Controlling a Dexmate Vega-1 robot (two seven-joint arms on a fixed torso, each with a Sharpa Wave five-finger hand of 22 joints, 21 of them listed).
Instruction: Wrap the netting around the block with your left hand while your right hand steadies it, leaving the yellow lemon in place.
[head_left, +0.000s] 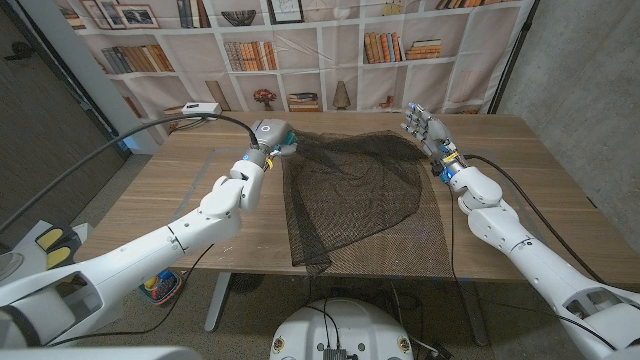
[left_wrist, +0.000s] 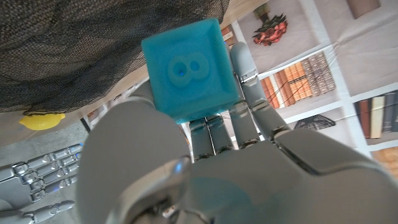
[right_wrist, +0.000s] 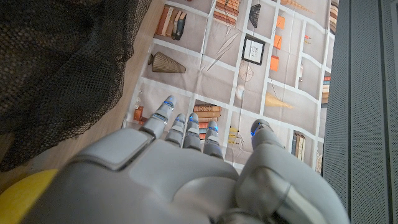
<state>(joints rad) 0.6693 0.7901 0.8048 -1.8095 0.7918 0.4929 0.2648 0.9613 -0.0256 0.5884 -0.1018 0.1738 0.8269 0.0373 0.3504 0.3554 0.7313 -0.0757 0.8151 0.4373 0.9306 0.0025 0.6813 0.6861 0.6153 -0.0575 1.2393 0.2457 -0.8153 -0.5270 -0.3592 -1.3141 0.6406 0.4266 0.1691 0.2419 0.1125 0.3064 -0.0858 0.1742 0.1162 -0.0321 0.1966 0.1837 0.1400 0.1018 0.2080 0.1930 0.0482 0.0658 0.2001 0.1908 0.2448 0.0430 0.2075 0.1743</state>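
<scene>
The left robot hand (head_left: 268, 137) grips the blue block (left_wrist: 189, 66) at the far left corner of the black netting (head_left: 358, 195) spread on the tabletop (head_left: 180, 190), while the right robot hand (head_left: 425, 128) hovers empty, fingers apart, with the yellow lemon (left_wrist: 41, 121) beside it.

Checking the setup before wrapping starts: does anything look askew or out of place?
Yes. The netting lies rumpled and partly folded over itself. The blue block is held in the left hand, while the right hand is open, touching nothing.
</scene>
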